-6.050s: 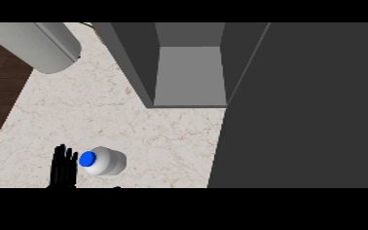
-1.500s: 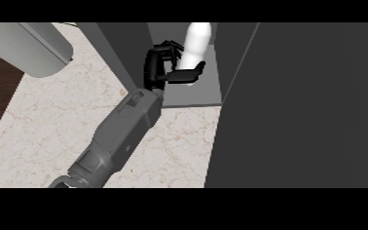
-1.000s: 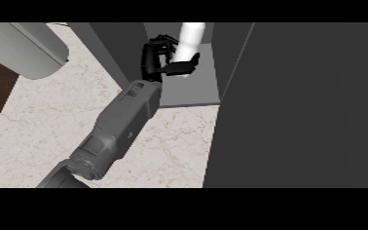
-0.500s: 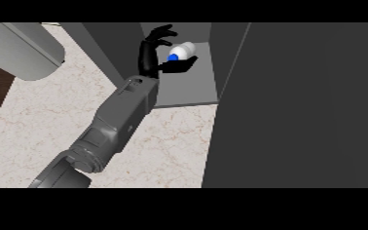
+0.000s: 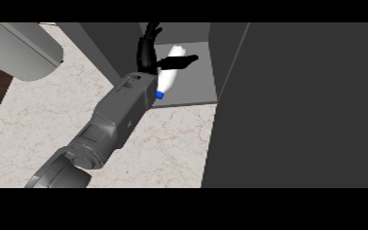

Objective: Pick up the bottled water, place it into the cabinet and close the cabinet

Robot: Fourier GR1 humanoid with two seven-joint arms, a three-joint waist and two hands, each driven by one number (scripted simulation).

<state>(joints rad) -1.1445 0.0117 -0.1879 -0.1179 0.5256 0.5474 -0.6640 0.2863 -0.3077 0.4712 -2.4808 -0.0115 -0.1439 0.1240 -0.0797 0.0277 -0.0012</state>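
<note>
The bottled water [image 5: 167, 73] lies tilted on the floor of the cabinet [image 5: 194, 95], its blue cap [image 5: 159, 95] toward the cabinet's front edge. The left hand [image 5: 151, 53] reaches into the cabinet just above the bottle with fingers spread and thumb out across its body, closed on nothing. Smooth and round, the bottle looks apt to roll and slip; the mid-body is judged the safest place to grasp. The cabinet's dark door [image 5: 287, 107] stands open at the cabinet's right
</note>
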